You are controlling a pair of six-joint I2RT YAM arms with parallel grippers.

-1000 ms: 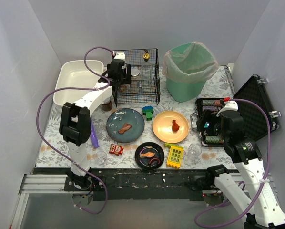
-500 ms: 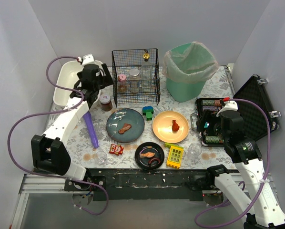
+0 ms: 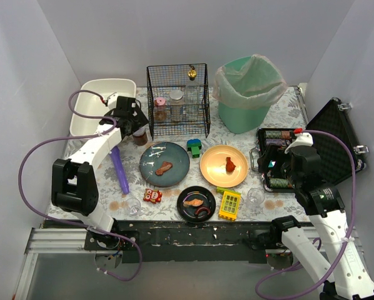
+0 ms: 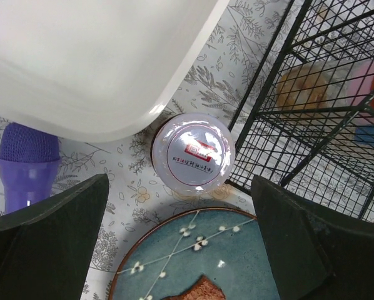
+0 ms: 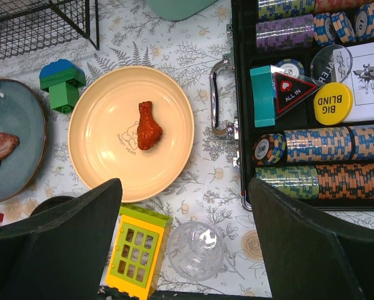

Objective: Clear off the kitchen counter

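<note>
The kitchen counter (image 3: 286, 114) has a leaf-print cloth and holds several items. A blue plate (image 3: 174, 156) carries a piece of meat (image 3: 164, 167). A yellow plate (image 3: 215, 174) carries a drumstick (image 3: 229, 164). My left gripper (image 3: 136, 124) is open and empty above a small jar (image 3: 139, 135). In the left wrist view the jar's white lid (image 4: 193, 152) lies ahead of my left gripper (image 4: 187, 244), between the tub and the cage. My right gripper (image 5: 187, 244) is open and empty above a clear glass (image 5: 197, 249).
A white tub (image 3: 93, 111) stands back left, then a wire cage (image 3: 177, 100) and a green lined bin (image 3: 249, 94). An open poker chip case (image 3: 287, 159) lies right. A purple tube (image 3: 119, 170), black bowl (image 3: 196, 204), yellow toy window (image 3: 229, 204), green brick (image 3: 194, 147) and red toy (image 3: 152, 195) lie about.
My left arm swung from the cage to the tub's edge, then came down to above the jar. My right arm has not moved.
</note>
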